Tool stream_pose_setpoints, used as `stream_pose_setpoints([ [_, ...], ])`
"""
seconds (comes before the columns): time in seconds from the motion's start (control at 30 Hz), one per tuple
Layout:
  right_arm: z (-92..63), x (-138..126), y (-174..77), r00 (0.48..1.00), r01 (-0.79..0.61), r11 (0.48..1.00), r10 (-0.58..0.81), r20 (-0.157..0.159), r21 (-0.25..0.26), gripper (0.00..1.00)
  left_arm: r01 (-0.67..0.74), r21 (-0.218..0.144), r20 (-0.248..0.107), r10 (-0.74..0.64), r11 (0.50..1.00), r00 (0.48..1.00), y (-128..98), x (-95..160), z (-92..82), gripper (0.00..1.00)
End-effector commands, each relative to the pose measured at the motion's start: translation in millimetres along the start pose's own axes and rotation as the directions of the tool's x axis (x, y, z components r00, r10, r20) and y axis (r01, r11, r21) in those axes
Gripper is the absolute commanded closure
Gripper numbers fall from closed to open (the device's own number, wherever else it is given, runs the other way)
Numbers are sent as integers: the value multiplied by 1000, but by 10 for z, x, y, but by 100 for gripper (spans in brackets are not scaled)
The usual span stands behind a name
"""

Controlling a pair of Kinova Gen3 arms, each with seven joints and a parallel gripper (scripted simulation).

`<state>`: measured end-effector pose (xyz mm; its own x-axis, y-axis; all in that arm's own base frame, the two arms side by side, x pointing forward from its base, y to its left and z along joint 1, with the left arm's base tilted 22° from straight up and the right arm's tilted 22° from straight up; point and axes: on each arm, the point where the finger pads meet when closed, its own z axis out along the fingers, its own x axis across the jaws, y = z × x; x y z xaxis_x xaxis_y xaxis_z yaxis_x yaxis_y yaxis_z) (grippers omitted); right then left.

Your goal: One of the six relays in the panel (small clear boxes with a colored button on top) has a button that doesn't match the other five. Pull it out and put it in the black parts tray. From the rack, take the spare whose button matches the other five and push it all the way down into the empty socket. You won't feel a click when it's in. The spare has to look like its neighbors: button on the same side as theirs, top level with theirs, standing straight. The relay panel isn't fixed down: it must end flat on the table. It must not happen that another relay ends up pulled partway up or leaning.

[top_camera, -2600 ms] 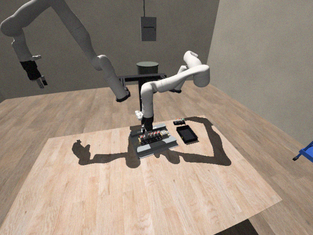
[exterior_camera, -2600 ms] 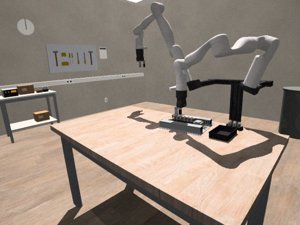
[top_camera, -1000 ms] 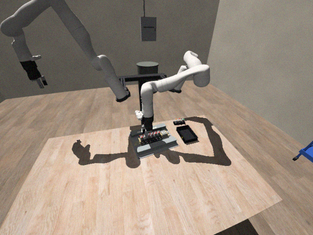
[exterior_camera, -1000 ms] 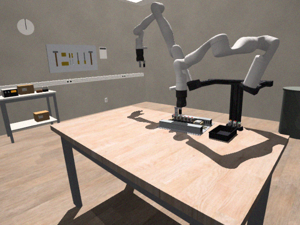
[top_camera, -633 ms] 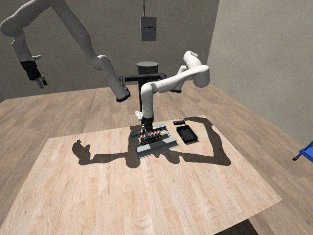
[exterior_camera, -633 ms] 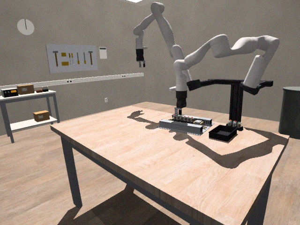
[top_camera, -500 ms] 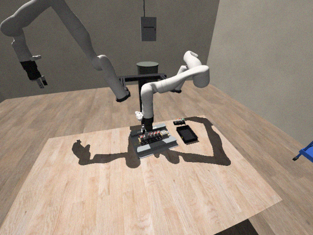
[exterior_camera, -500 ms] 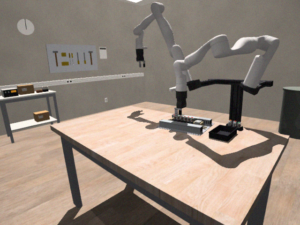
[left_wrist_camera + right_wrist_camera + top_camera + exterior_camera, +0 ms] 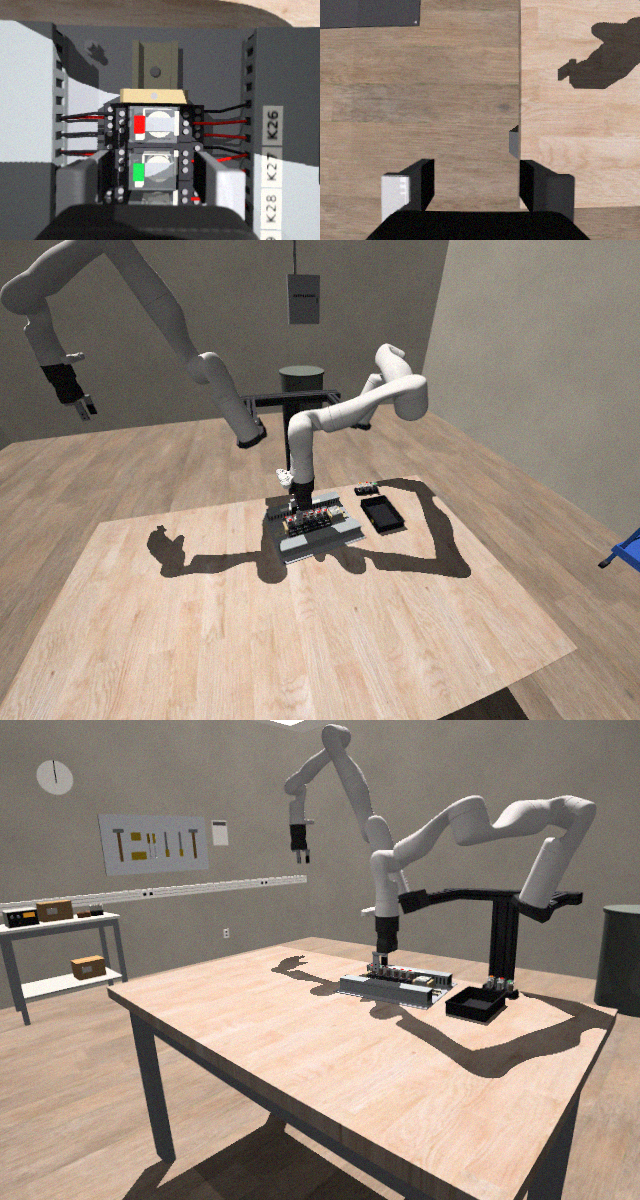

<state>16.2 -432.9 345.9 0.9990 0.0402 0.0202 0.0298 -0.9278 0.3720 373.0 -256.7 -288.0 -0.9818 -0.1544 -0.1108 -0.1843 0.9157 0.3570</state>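
My left gripper (image 9: 299, 511) (image 9: 380, 960) (image 9: 152, 168) is open, low over the relay panel (image 9: 320, 544) (image 9: 385, 988) (image 9: 30, 100). Its fingers stand on either side of the green-button relay (image 9: 138, 172), beside label K27. The red-button relay (image 9: 139, 124) at K26 sits just beyond it, button on the same side. A third relay is mostly hidden by the gripper. The rack (image 9: 509, 995) (image 9: 366, 492) holds spares with an orange (image 9: 490, 981), a red (image 9: 500, 983) and a green button (image 9: 510, 985). The black parts tray (image 9: 392, 528) (image 9: 460, 1010) looks empty. My right gripper (image 9: 86, 408) (image 9: 302, 857) (image 9: 477, 177) is open, high up and empty.
Grey wire ducts (image 9: 284, 200) flank the relay row, with thin wires (image 9: 225, 122) between. A tan end block (image 9: 154, 96) and bare rail (image 9: 142, 55) lie beyond K26. The tray stands beside the panel, the rack behind it. The right arm hangs away from the table (image 9: 180, 643).
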Motion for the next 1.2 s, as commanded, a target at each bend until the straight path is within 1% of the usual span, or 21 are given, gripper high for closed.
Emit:
stream_pose_setpoints([
  [0.0, -5, -1, 3, 1000, 0, 1000, 0, 0, -1, 0, 0, 2, 1, 0, 1000, 1000, -7, -6, 9, 0],
  [0.33, -5, -1, 3, 1000, 0, 1000, 0, 0, -1, 0, 0, 2, 1, 0, 1000, 1000, -7, -6, 48, 0],
  [0.8, -5, -1, 3, 1000, 0, 1000, 0, 0, -1, 0, 0, 2, 1, 0, 1000, 1000, -7, -6, 160, 0],
  [1.17, -5, -1, 3, 1000, 0, 1000, 0, 0, -1, 0, 0, 2, 1, 0, 1000, 1000, -7, -6, 196, 0],
])
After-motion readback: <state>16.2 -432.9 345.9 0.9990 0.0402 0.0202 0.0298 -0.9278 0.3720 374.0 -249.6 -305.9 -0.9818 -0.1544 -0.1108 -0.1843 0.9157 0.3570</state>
